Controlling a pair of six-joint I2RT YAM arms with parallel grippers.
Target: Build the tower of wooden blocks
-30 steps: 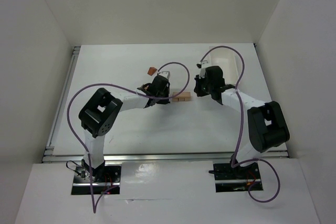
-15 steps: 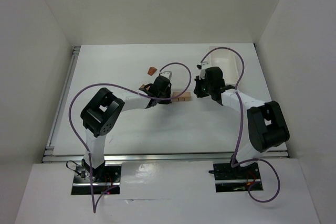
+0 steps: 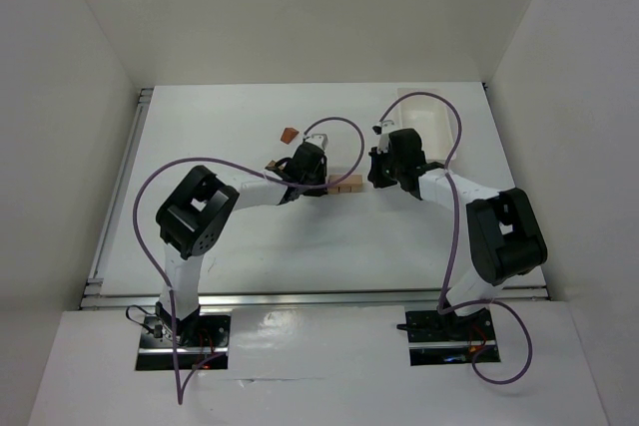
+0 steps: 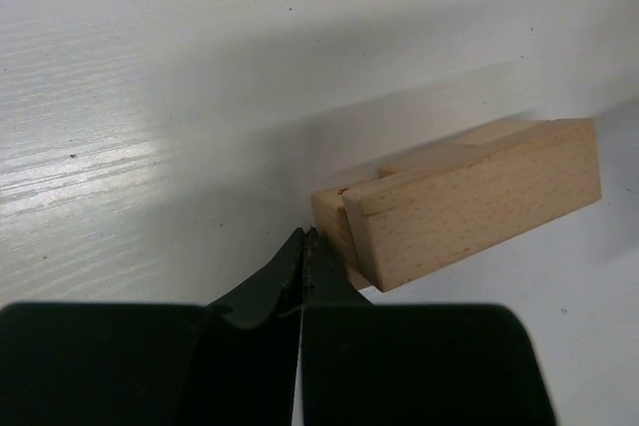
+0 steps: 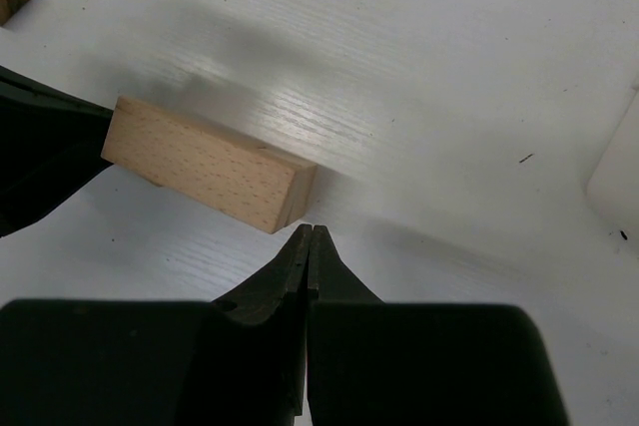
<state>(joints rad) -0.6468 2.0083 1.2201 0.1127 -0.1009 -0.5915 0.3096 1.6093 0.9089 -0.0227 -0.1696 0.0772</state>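
Observation:
A small stack of light-tan wooden blocks (image 3: 346, 185) lies on the white table between my two grippers. In the left wrist view the tan blocks (image 4: 469, 197) lie side by side, with one long block across the top. My left gripper (image 4: 303, 238) is shut and empty, its tip touching the stack's left end; it also shows in the top view (image 3: 321, 185). My right gripper (image 5: 312, 233) is shut and empty, its tip just at the right end of the long tan block (image 5: 205, 162); it also shows in the top view (image 3: 372, 177). A reddish-brown block (image 3: 289, 134) lies apart at the back left.
A white plastic tray (image 3: 431, 115) stands at the back right; its edge (image 5: 614, 162) shows in the right wrist view. Another small block (image 3: 272, 166) lies by the left wrist. White walls enclose the table on three sides.
My left gripper has edged right up to the stack's left end. My right gripper has shifted slightly left towards the stack. The blocks have hardly moved.

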